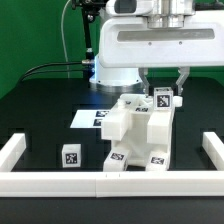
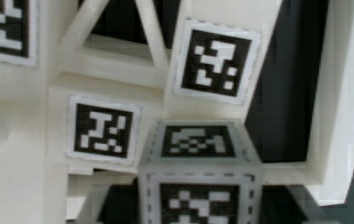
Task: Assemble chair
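1. The chair [image 1: 135, 135] is a half-built stack of blocky white plastic. Its surfaces are matte and square-edged, with black-and-white square tags on several faces. It stands near the middle of the black table [image 1: 40, 110].
2. A small tagged block [image 1: 162, 98] sits at the top of the stack, at one o'clock of it in the exterior view.
3. A loose white cube [image 1: 70, 156] bearing a tag lies at eight o'clock of the chair, apart from it. The thin, flat marker board [image 1: 90, 117] lies at ten o'clock, partly hidden behind it.
4. A long white border rail [image 1: 100, 184] edges the table.
5. The gripper [image 1: 163, 88] hangs over the tagged block with its jaws partway apart, one of its dark fingers [image 1: 147, 82] on each side. I cannot tell whether the pads press the block.
6. The wrist view gives the tagged block between the fingers, and white bars and clear tags of the chair [image 2: 23, 120], cut off at every edge.
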### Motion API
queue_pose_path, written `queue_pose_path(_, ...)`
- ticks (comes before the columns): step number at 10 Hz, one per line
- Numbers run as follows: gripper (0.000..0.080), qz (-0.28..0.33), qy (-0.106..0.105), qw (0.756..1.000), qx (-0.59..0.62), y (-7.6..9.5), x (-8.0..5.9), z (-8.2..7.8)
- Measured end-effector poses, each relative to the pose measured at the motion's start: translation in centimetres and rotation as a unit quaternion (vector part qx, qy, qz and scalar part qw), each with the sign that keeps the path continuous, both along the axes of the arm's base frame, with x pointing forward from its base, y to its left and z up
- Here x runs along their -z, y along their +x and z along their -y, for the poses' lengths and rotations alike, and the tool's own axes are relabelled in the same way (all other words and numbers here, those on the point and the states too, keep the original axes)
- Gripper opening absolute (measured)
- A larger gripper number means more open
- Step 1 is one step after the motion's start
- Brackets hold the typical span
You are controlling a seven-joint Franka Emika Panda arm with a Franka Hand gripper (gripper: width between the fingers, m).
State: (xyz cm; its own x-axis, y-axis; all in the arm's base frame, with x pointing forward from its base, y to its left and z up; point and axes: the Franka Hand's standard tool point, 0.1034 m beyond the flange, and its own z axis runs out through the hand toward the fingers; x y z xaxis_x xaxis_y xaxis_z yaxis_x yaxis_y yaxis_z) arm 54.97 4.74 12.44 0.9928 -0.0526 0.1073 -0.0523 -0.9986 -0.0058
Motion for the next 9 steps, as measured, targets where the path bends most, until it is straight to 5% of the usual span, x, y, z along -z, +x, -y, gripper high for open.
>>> queue_pose_path(4,0.0281,0.01,0.009,0.993,0.113,0.3,0.0,-0.3)
queue_pose_path(9,0.0281,0.006,0.055,0.908,0.416,0.4,0.1,-1.1)
